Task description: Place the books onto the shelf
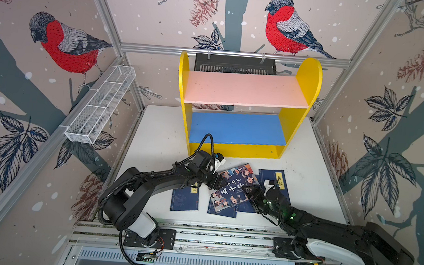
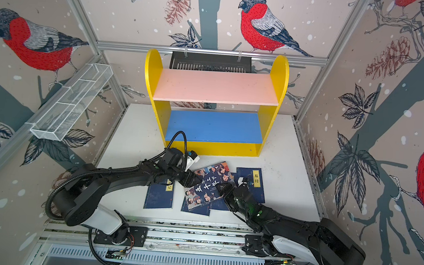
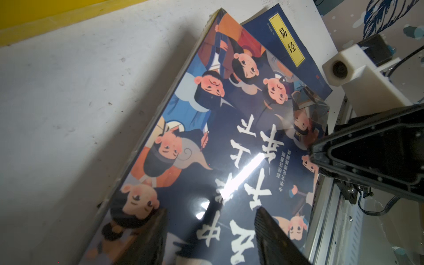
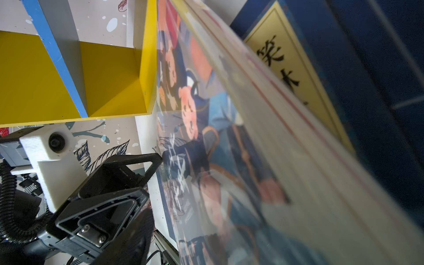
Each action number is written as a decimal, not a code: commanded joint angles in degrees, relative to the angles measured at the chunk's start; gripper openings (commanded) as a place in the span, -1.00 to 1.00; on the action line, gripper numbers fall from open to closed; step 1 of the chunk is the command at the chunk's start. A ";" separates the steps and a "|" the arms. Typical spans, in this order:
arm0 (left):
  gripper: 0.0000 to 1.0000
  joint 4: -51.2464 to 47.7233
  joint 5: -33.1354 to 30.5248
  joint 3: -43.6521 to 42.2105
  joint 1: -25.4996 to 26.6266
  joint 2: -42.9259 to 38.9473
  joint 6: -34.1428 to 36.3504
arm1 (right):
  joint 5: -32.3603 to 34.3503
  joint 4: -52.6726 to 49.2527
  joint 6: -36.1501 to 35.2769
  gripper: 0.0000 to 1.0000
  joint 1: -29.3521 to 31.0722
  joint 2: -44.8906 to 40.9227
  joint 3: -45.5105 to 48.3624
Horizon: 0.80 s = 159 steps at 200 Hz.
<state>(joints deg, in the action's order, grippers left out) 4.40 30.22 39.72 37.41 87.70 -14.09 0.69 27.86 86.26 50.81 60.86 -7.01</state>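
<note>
Tabletop (image 1: pixel 306 178) at 6 o'clock of the shelf (image 1: pixel 235 149) carries the cartoon book (image 1: pixel 234 189), left gripper (image 1: pixel 215 182) at its 9, right gripper (image 1: pixel 252 191) at 3, jaws' hold we cannot tell; we judge pickup in hand, firm clamping next.

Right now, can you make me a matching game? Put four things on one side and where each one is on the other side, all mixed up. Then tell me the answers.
Things:
1. pink board
2. cartoon book
3. wire basket
4. blue board

Places:
A. hanging on the side wall
B. lower level of the shelf
C. lying over dark blue books, in front of the shelf
D. upper level of the shelf

Right pairs: 1-D, 2-C, 3-A, 4-B.
</note>
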 commanded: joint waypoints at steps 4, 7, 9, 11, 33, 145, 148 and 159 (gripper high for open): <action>0.23 -4.61 3.81 -0.65 0.30 0.90 -1.32 | -1.83 1.79 -1.27 0.41 0.05 1.22 -0.04; 0.23 -4.56 3.94 -0.62 0.30 0.85 -1.42 | -1.80 2.03 -1.27 0.37 0.07 1.28 0.09; 0.23 -4.53 4.07 -0.68 0.30 0.88 -1.41 | -1.71 2.20 -1.27 0.35 0.01 1.41 0.18; 0.23 -4.44 4.26 -0.70 0.30 0.89 -1.50 | -1.71 2.38 -1.27 0.34 0.06 1.40 0.20; 0.24 -4.06 6.65 -0.96 0.30 1.04 -2.00 | -1.03 3.97 -1.36 0.20 0.02 1.26 0.94; 0.36 -11.09 9.82 3.65 0.57 -3.66 0.63 | 0.10 5.82 -2.78 -0.59 0.04 -2.32 2.36; 0.36 -11.61 9.78 3.95 0.56 -4.06 0.99 | 0.10 5.81 -2.91 -0.61 0.02 -2.65 2.43; 0.38 -13.62 9.60 5.09 0.56 -5.50 2.18 | 0.17 5.57 -3.43 -0.71 0.00 -3.86 2.48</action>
<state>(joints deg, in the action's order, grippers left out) -3.57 40.12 42.52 38.00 84.75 -15.66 0.51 33.21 85.34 50.81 58.87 -4.69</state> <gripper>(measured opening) 0.680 0.294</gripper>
